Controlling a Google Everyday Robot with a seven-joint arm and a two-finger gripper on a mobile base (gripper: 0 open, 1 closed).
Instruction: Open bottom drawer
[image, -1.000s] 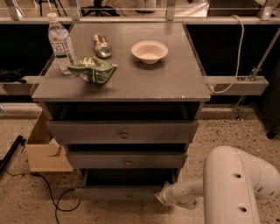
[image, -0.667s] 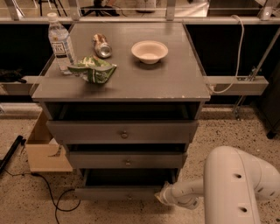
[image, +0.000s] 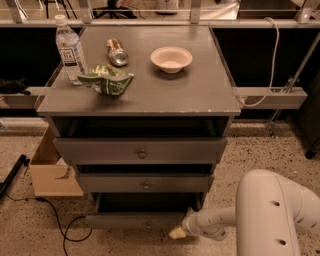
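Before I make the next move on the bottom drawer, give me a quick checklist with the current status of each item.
1. Bottom drawer in view: ok, it is the lowest front, with a dark gap above it.
2. Gripper at drawer height: ok, low at the front's right end.
3. Gripper centred on the front: not ok, it sits well right of centre.
4. Gripper touching the front: cannot tell.
5. Pull path: cannot tell, a black cable lies near the left corner.
6. Water bottle upright on top: ok.
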